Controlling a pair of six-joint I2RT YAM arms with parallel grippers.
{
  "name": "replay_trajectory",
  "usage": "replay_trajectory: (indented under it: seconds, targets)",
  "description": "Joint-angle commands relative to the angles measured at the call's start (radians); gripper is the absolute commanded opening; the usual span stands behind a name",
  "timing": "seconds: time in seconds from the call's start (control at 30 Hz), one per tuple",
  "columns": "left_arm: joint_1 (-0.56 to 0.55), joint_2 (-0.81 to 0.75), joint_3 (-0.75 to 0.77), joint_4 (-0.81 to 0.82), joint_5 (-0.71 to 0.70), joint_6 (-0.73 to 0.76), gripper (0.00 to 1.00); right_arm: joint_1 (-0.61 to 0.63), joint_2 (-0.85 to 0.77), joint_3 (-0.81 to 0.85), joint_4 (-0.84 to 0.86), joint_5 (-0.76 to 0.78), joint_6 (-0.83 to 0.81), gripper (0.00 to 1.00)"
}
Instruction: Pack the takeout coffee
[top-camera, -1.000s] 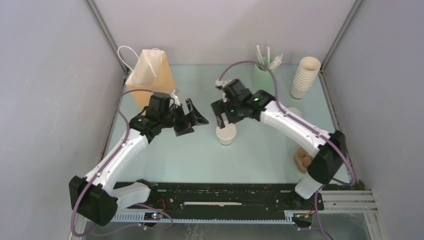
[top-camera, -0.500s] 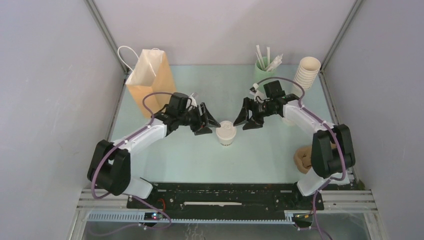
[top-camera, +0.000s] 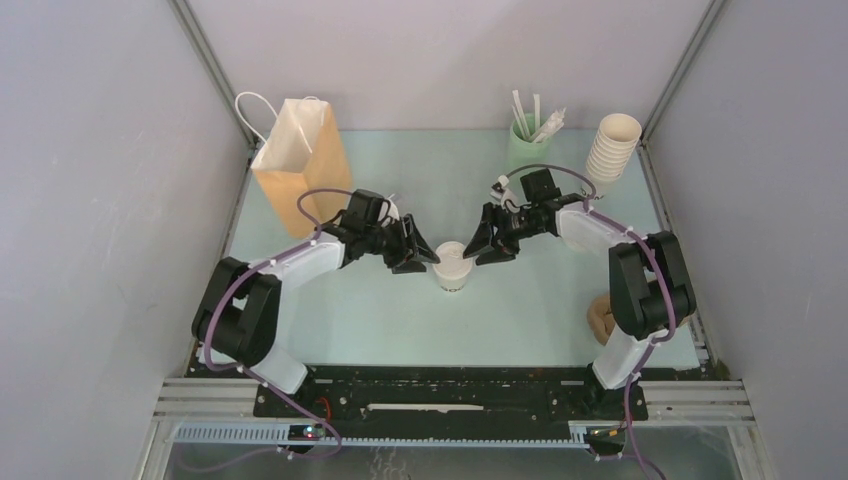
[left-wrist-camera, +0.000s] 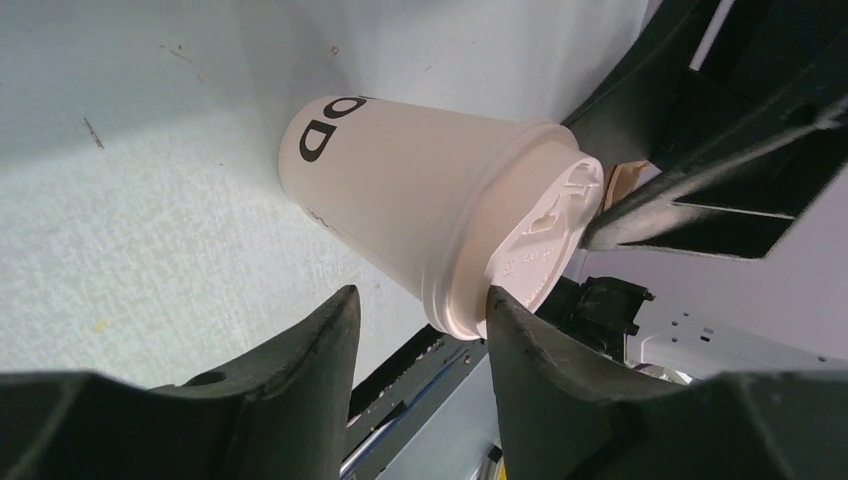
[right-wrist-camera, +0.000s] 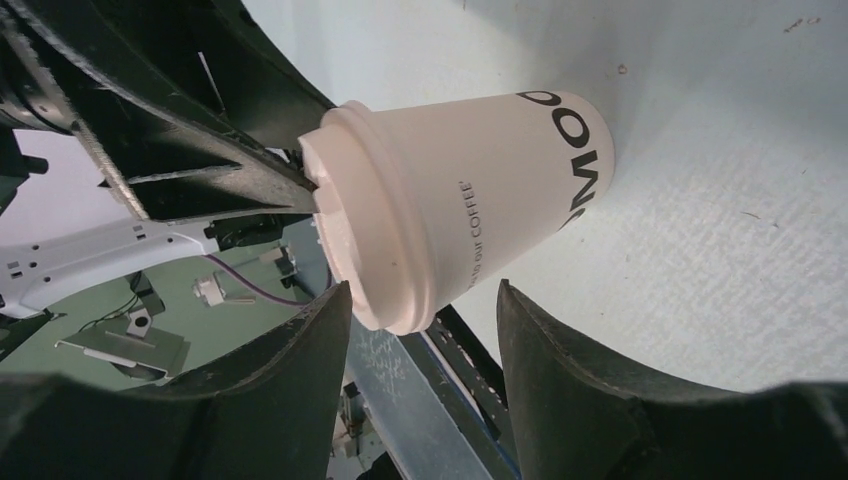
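Note:
One takeout coffee cup (top-camera: 453, 266), cream-white with a white lid, stands upright in the middle of the table. My left gripper (top-camera: 420, 256) is low at its left side and my right gripper (top-camera: 481, 246) is low at its right side, pointing at each other. In the left wrist view the cup (left-wrist-camera: 400, 200) lies just beyond my left gripper (left-wrist-camera: 420, 300), with one fingertip (left-wrist-camera: 497, 305) at the lid's rim. The right wrist view shows the cup (right-wrist-camera: 480, 195) just past my right gripper (right-wrist-camera: 422, 292). Both stand open, gripping nothing.
A brown paper bag (top-camera: 300, 160) with white handles stands at the back left. A green cup of white sticks (top-camera: 526, 138) and a tall stack of lidless cups (top-camera: 610, 150) are at the back right. A brown lump (top-camera: 603, 318) lies by the right arm's base.
The right gripper left its place over the cup and dropped to the cup's right side. The left gripper moved right up to the cup. Both pairs of jaws have narrowed.

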Motion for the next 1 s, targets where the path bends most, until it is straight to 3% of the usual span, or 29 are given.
replay_trajectory:
  seconds: [0.0, 0.13, 0.33, 0.4, 0.53, 0.67, 0.87, 0.97]
  targets:
    - [0.006, 0.003, -0.045, 0.039, -0.006, 0.026, 0.53, -0.003, 0.031, -0.034, 0.104, -0.018, 0.040, 0.62]
    - [0.006, 0.006, -0.080, 0.005, -0.054, 0.038, 0.48, -0.011, 0.071, -0.135, 0.221, 0.016, 0.133, 0.58]
    - [0.003, -0.015, -0.123, -0.024, -0.122, 0.075, 0.44, -0.007, 0.081, -0.306, 0.330, 0.080, 0.138, 0.60]
    - [0.002, -0.003, -0.125, -0.042, -0.126, 0.089, 0.43, -0.016, 0.061, -0.288, 0.291, 0.081, 0.142, 0.64]
    - [0.000, -0.017, -0.111, -0.042, -0.127, 0.091, 0.44, -0.037, -0.066, -0.262, 0.296, 0.025, 0.194, 0.81]
    - [0.000, -0.009, -0.066, -0.069, -0.121, 0.097, 0.44, -0.024, -0.079, -0.236, 0.306, -0.098, 0.208, 0.85]
    - [-0.001, -0.002, -0.027, -0.085, -0.117, 0.100, 0.44, 0.015, -0.037, -0.246, 0.315, -0.058, 0.188, 0.83]
    - [-0.003, -0.016, 0.005, -0.092, -0.097, 0.098, 0.49, 0.016, -0.069, -0.191, 0.208, 0.011, 0.147, 0.83]
